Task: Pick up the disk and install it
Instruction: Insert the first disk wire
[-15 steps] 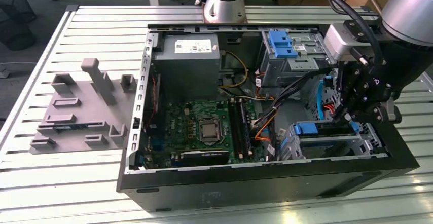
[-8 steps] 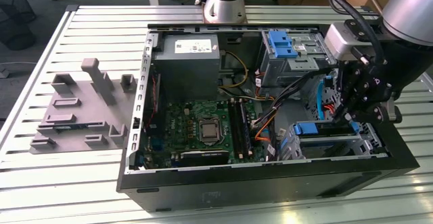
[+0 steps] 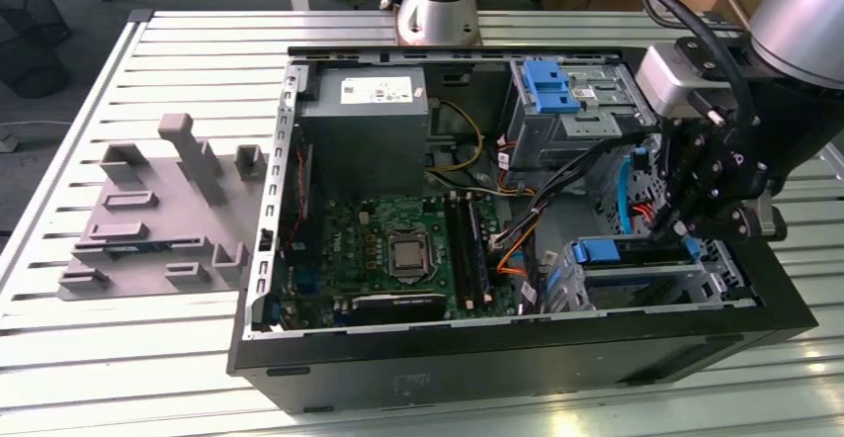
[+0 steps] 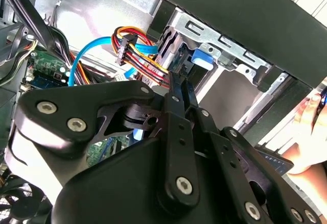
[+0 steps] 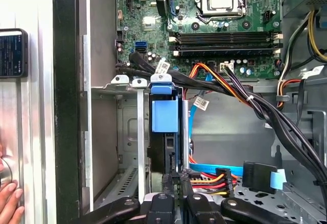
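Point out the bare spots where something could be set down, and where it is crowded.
Free: slatted table in front of the grey fixture block, and the table strip behind the computer case. Crowded: inside the case, where cables and the end effector surround the drive cage.

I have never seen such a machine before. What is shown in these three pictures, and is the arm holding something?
This is one robot arm working inside an open computer case that lies on a slatted metal table. The exterior view looks at the whole scene from outside. Both wrist views come from cameras riding on the arm, so they look past its black gripper. The gripper is low inside the case, at a metal drive cage. The disk, with its blue carrier frame, stands in that cage, and the fingertips are at its edge. The green motherboard and coloured cables are nearby. Whether the fingers grip the disk, I cannot tell.
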Controlling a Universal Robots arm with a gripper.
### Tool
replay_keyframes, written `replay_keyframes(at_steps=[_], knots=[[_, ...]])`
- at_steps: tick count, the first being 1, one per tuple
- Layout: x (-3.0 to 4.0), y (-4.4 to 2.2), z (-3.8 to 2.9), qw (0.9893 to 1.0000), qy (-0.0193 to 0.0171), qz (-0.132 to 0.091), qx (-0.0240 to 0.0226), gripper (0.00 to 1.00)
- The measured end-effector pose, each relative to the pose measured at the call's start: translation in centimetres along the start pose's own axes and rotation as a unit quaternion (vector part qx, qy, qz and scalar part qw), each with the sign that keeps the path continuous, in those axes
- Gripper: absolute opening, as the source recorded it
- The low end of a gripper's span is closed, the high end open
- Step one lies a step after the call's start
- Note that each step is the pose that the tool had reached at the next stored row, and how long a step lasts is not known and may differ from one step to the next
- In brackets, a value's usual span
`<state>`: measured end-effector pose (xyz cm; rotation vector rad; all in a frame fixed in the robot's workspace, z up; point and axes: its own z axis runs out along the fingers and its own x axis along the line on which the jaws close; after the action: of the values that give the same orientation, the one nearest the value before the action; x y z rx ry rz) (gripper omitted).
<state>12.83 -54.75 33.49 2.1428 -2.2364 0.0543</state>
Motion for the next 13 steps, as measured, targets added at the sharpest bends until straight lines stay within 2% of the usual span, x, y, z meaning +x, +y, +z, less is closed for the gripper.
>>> replay_keyframes(at_steps=[13], knots=[[0.06,-0.06,0.23,1.0000,0.0005,0.000,-0.0024,0.16]])
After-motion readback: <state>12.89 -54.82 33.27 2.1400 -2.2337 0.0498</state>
